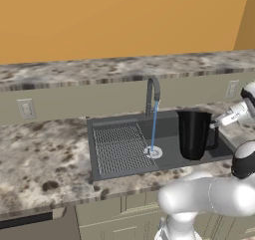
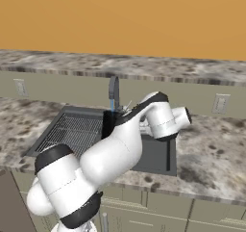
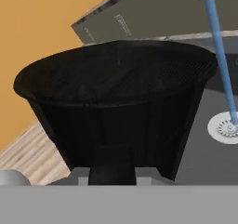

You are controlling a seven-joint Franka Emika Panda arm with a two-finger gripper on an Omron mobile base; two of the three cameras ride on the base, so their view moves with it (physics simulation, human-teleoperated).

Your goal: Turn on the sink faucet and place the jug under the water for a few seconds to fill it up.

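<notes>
The jug (image 1: 193, 134) stands upright in the sink (image 1: 169, 157), right of the water (image 1: 154, 127) falling from the faucet (image 1: 152, 95). Fingers seem clamped on its handle. Slide it level leftward until the rim sits under the stream.

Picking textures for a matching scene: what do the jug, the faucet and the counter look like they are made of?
Jug: black, probably plastic or glazed ceramic, with faint sheen. Faucet: dark grey metal look, soft highlights on the arch. Counter: polished stone, likely granite, judging by its mottled grey-brown speckle.
</notes>
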